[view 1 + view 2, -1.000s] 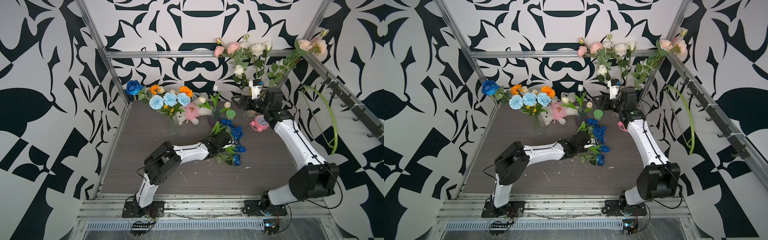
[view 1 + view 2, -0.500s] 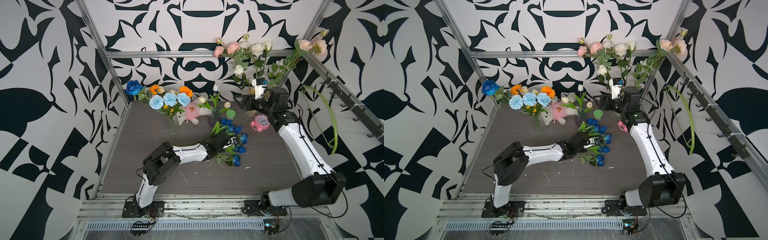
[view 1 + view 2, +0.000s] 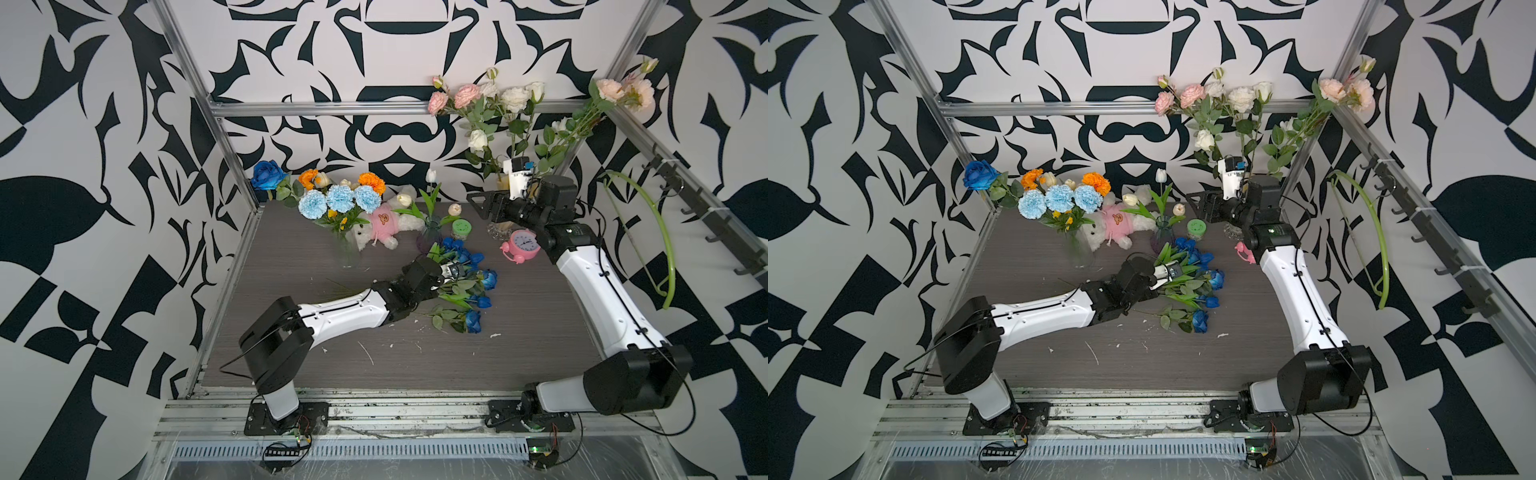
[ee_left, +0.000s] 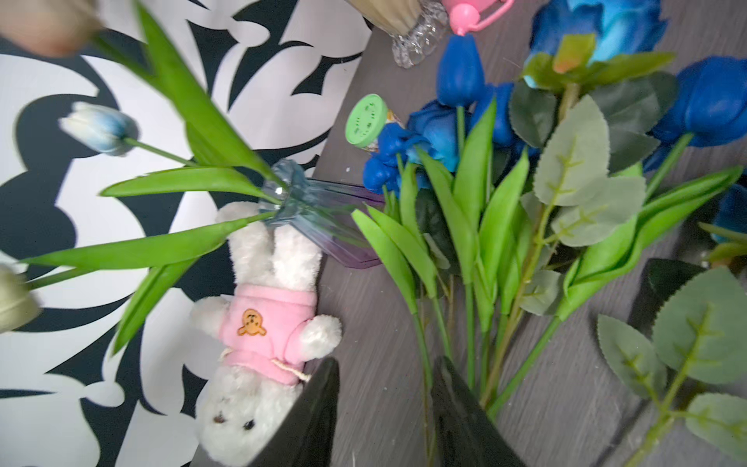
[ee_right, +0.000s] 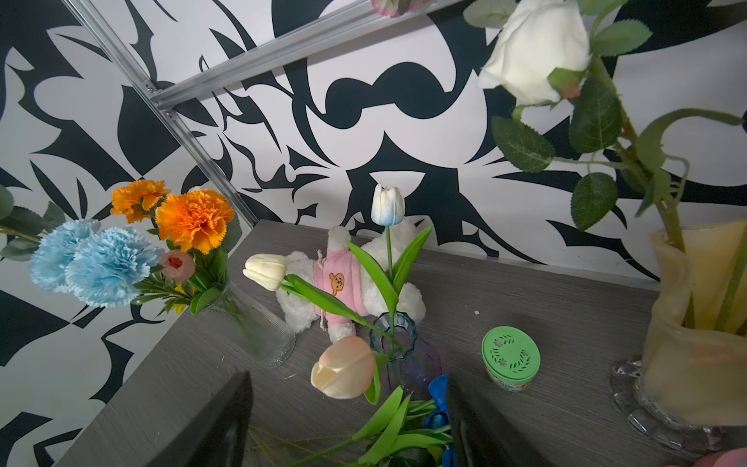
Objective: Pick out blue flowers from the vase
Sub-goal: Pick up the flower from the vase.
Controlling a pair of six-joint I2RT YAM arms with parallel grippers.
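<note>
Between the left jaws, which are standing partly spread and pinching nothing, a strip of bare grey worktop (image 4: 376,307) is showing. One thin green stem is running close along the inner face of one of the fingers (image 4: 465,416). Just beyond those fingertips the blue flowers (image 4: 460,72) are lying flat in a loose bunch, with their stems pointing toward the jaws and their tulip and rose heads fanning away. In both top views the left jaws are sitting low over the leafy middle of this bunch (image 3: 489,279) (image 3: 1217,279), near the centre of the worktop.

The right jaws are hanging wide apart and empty above the back right of the worktop, just beside a yellowish vase (image 5: 695,323) of white and pink roses. The bunch is lying apart from them, down on the wood.

Farther out, pale-blue carnations (image 3: 338,198) are standing with orange marigolds (image 3: 371,180) in a clear glass vase (image 3: 347,249) at the back left. A deep-blue rose (image 3: 266,174) is leaning toward the corner post there. A plush bear (image 3: 382,222), a purple-tinted vase (image 5: 394,335) of pale tulips, a green-lidded jar (image 3: 460,227) and a pink alarm clock (image 3: 524,242) are sitting along the back.
</note>
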